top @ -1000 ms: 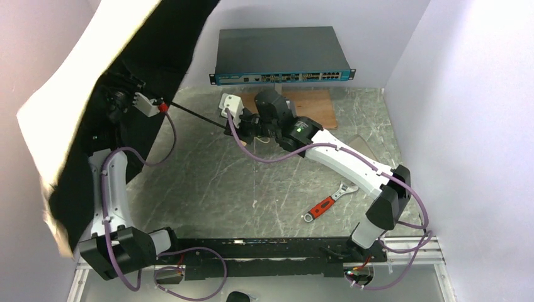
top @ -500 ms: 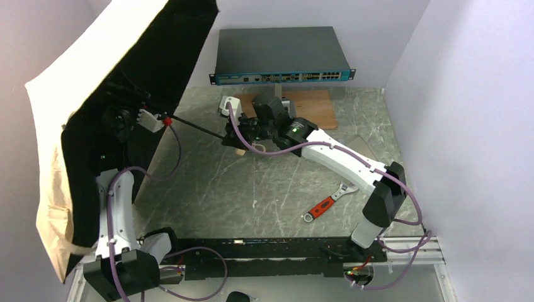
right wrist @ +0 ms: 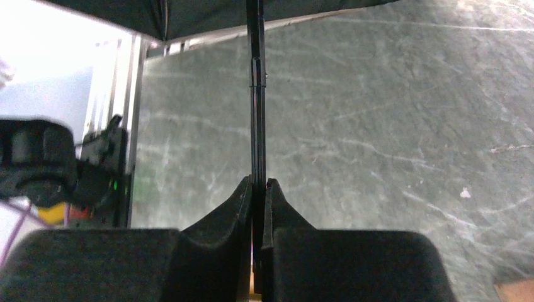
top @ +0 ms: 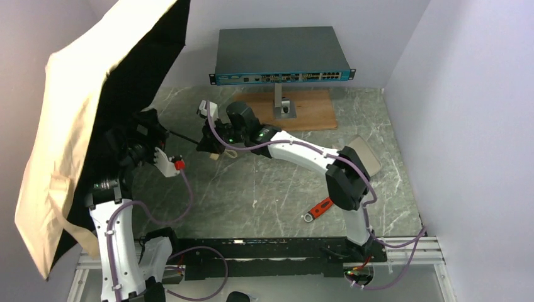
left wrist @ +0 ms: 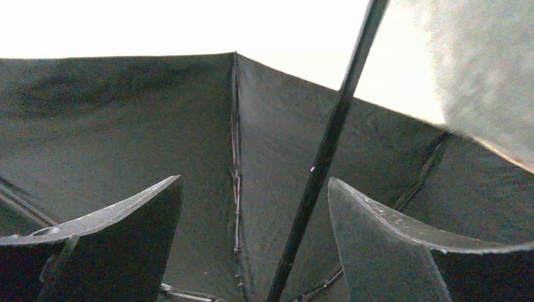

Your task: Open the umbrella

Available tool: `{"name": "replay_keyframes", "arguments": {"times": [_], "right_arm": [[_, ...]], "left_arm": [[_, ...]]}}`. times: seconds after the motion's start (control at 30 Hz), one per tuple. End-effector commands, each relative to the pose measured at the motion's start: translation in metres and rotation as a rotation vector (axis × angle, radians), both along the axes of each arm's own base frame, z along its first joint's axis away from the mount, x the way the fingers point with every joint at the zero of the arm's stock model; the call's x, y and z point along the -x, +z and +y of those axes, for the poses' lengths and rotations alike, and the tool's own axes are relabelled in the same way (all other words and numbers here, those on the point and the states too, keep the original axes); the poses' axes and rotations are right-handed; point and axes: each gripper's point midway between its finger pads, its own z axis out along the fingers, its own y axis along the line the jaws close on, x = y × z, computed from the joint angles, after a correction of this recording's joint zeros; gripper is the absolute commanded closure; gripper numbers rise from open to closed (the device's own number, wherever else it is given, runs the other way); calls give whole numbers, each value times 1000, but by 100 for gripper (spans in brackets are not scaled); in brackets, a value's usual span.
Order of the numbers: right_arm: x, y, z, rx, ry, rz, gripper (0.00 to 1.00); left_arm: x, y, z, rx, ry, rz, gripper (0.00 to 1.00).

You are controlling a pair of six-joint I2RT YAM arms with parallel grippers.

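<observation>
Since a second ago our left gripper (left wrist: pixel 253 181) has spread its fingers wide and drawn back toward the near edge. The black shaft (left wrist: pixel 327 145) now runs free between them, and as far as we can see it touches neither. Our right arm has swung leftward. The red-handled wrench (top: pixel 321 206) lies where it lay on the grey marbled table (top: pixel 264 182), but one end is now hidden behind that arm's elbow. Farther in, the umbrella (top: pixel 60 145) is fully open and tipped on its side at the table's left. Its pale peach outer fabric faces the left wall and the near edge, and its black lining (top: pixel 129 82) faces the arms, with ribs showing in the left wrist view. The canopy has leaned further over, so more peach shows than before. Our right gripper (right wrist: pixel 259 182) is pinched narrow on the shaft just above the cream knob handle (top: pixel 215 155), which has travelled left with it. At the far side, the wooden board (top: pixel 315 110) and the network switch (top: pixel 280 53) by the back wall have not moved.
</observation>
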Motion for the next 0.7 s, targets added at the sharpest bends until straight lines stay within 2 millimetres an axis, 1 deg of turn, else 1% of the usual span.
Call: {"name": "replay_keyframes", "arguments": {"times": [0.0,0.1,0.17,0.27,0.37,0.47,0.53,0.6,0.67], "right_arm": [[-33,57,27,-233,-131,17,100],[-37,51,39,-255,-153,69,100],[-40,42,47,-256,-161,70,100],[-44,36,55,-259,-166,59,100],[-48,33,56,-257,-175,39,100],[-58,27,57,-257,-222,37,100],[-65,25,55,-280,-272,66,100],[-69,29,52,-319,-324,104,100],[-72,37,44,-362,-386,148,100]], "left_arm": [[48,-31,-47,227,-145,250,11],[80,-64,-64,276,-196,423,12],[106,-94,-71,282,-220,544,12],[132,-131,-77,273,-235,630,12],[153,-164,-80,257,-246,681,12],[164,-186,-85,284,-245,719,11],[170,-194,-88,340,-226,768,11],[174,-201,-90,384,-200,819,12],[177,-204,-90,409,-180,843,13]]}}
